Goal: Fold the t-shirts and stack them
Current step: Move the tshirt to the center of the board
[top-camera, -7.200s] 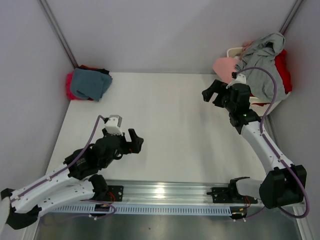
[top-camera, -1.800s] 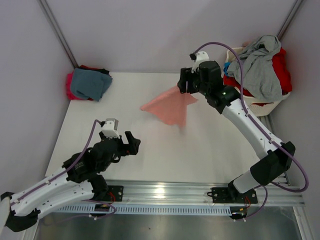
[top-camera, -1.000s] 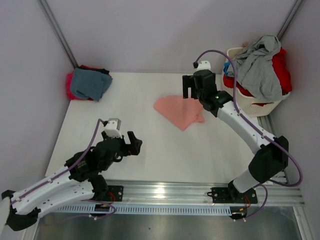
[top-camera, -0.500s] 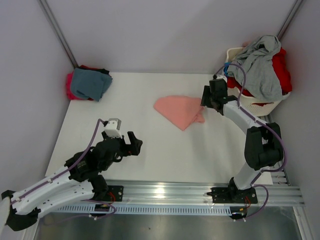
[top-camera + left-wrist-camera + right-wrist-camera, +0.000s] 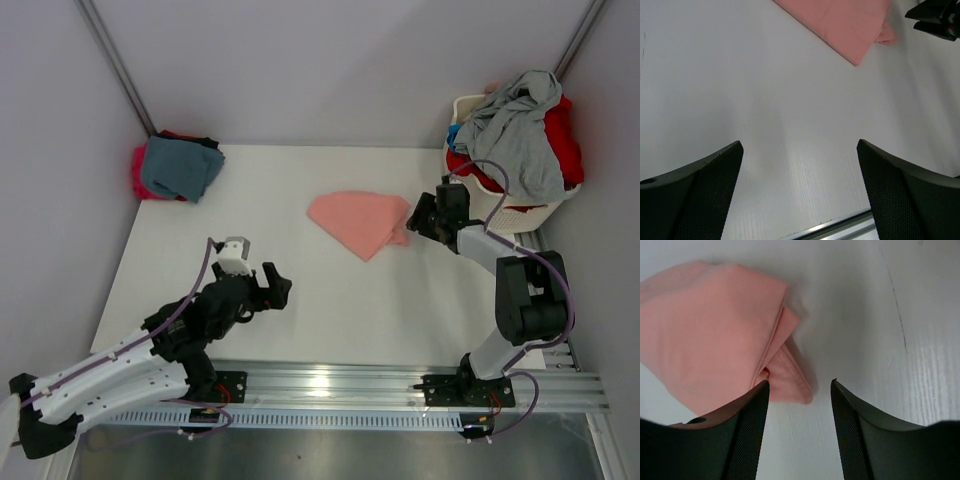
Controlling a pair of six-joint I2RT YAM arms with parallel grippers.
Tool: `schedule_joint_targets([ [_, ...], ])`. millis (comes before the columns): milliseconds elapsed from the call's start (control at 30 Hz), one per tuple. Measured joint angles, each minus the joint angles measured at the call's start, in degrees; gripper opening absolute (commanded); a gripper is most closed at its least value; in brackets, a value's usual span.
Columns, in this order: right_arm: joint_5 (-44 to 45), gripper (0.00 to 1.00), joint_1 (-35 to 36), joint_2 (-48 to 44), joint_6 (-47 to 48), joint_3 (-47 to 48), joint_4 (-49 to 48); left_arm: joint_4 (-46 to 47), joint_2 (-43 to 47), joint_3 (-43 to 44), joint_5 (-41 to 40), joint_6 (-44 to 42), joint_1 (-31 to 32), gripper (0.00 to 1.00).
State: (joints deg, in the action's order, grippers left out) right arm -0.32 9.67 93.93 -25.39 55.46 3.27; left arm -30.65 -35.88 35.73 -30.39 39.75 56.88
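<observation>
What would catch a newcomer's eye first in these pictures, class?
The pink shirt lies loosely bunched at the middle of the table, with the right gripper open at its right corner. At the back right a basket overflows with a grey shirt draped over a red shirt. A teal shirt sits in the back left corner.
</observation>
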Motion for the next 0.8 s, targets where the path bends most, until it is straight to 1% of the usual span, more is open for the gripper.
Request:
schedule_joint_targets([
  [167,-6.8,0.55,-2.6,0.0,-4.9,-6.1,-8.0,8.5,-3.3,-3.4,0.3,0.2,-0.6,0.99],
  [300,-9.0,0.43,-3.4,0.0,-7.2,-8.1,-11.8,15.9,-11.8,-3.5,5.1,0.7,-5.1,0.99],
  [400,-9.3,0.41,-3.4,-0.2,-7.8,-8.9,-13.1,18.4,-19.9,-2.3,7.3,0.7,-6.7,0.99],
  [467,-9.2,0.39,-3.4,-0.3,-7.9,-9.1,-13.4,19.1,-25.3,0.1,9.0,0.3,-6.9,0.99],
  [633,-8.5,0.37,-3.6,-0.3,-7.6,-9.0,-13.7,21.5,-37.9,9.2,14.4,-0.3,-7.0,0.99],
  [800,-8.1,0.35,-4.2,1.9,-7.1,-6.8,-14.2,24.4,-45.4,14.1,20.4,-1.0,-7.3,0.98],
])
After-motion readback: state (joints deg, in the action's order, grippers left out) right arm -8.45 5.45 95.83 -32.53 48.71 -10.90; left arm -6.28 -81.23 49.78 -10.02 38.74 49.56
